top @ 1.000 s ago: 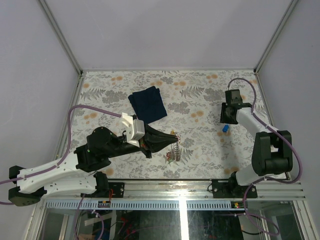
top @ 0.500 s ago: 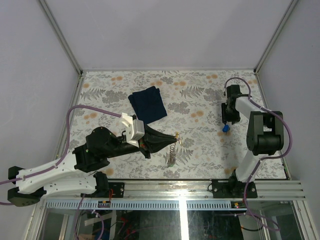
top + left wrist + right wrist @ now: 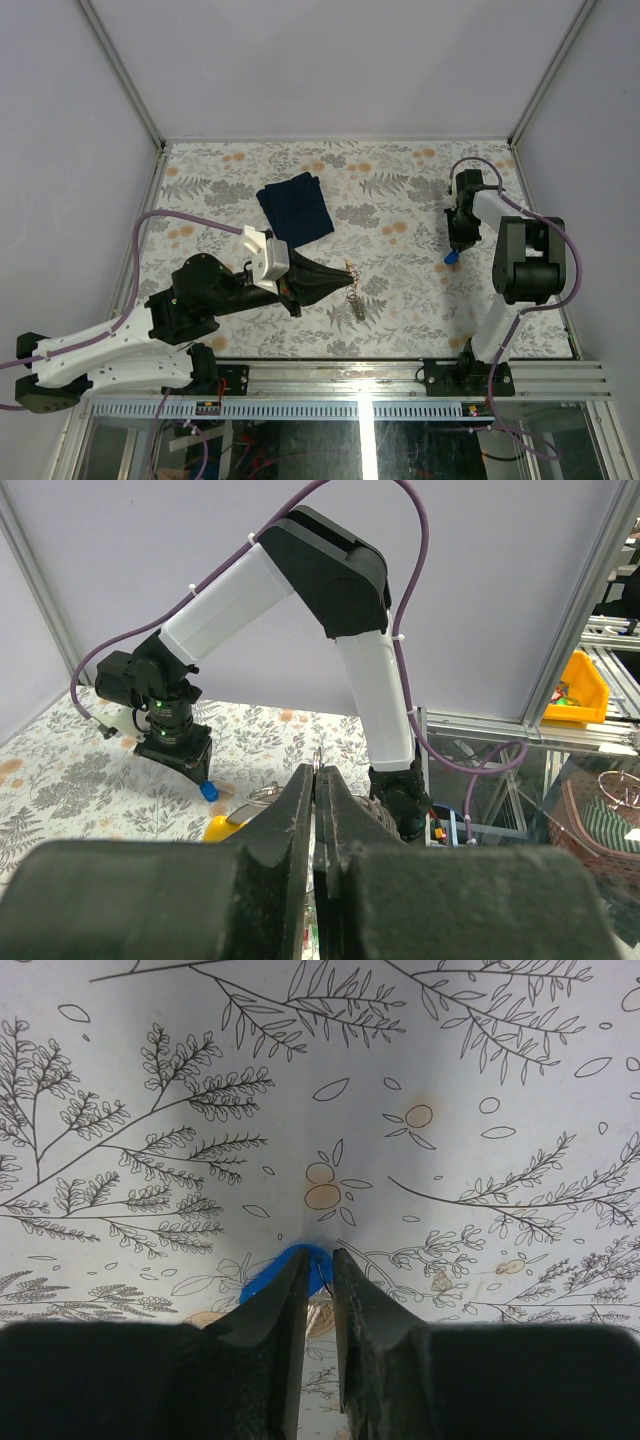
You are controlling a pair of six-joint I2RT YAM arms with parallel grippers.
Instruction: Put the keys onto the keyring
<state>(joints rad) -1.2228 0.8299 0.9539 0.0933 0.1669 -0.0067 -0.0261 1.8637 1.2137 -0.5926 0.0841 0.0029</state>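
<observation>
My left gripper [image 3: 346, 271] is shut on the thin metal keyring [image 3: 320, 757], which sticks out at the fingertips. A bunch of keys [image 3: 356, 300] trails from it toward the near edge. A yellow tag [image 3: 224, 827] and a metal loop [image 3: 263, 798] show beside the left finger. A blue-tagged key [image 3: 451, 259] lies on the floral table at the right. My right gripper [image 3: 455, 249] points down at it, fingers [image 3: 280, 1305] closed narrowly on the blue tag [image 3: 268, 1272]. It also shows in the left wrist view [image 3: 208, 791].
A dark navy folded cloth [image 3: 296, 206] lies at the back centre of the floral table [image 3: 400, 190]. Grey walls and metal frame posts [image 3: 534, 95] enclose the table. The right arm is folded up close to the right edge.
My right gripper has moved nearer and down onto the blue key, and the arm has folded upright. The key bunch under my left gripper has swung to the right.
</observation>
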